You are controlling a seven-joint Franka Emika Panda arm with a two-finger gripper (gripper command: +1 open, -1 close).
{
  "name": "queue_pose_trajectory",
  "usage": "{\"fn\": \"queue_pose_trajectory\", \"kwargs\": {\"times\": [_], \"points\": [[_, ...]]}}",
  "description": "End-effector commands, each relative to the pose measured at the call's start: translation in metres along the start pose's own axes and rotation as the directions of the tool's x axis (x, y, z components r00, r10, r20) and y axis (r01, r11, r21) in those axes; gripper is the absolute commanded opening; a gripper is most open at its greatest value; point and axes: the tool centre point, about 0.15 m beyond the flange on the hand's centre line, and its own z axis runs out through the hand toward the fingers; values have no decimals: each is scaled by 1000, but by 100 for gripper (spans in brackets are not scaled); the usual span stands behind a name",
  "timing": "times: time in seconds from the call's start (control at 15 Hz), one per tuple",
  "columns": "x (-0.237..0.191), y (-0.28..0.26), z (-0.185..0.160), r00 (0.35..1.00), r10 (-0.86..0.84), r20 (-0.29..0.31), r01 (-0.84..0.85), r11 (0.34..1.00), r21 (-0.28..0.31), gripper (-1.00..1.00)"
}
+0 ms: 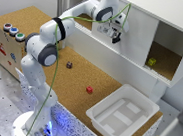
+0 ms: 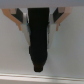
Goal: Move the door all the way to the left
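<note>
The door (image 1: 138, 36) is a flat white panel covering the middle part of the white cabinet (image 1: 170, 12). The cabinet's parts on either side stand open on a cork-lined inside (image 1: 164, 60). My gripper (image 1: 115, 36) is up against the door's face. In the wrist view the door (image 2: 67, 50) fills the picture. A black bar-shaped handle (image 2: 39, 47) stands on it, between the fingers (image 2: 20, 21) of my gripper (image 2: 39, 22). Both fingers press against the bar's sides.
A small yellow-green object (image 1: 151, 61) lies inside the open cabinet part at the exterior view's right. A white tray-like bin (image 1: 123, 112) sits on the cork tabletop near the front. A red cube (image 1: 89, 89) and a dark cube (image 1: 69, 64) lie on the cork. A box with coloured buttons (image 1: 12, 32) stands at the exterior view's left.
</note>
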Motion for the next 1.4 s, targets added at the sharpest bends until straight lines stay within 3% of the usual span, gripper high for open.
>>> {"fn": "queue_pose_trajectory", "kwargs": {"times": [0.0, 0.4, 1.33], "points": [[6, -63, 55, 997, 34, -69, -44, 988, -146, -100], [15, -117, 61, 997, 72, -41, -77, 984, -161, -100], [53, -220, 63, 998, 29, -56, -34, 995, -90, -100]]}}
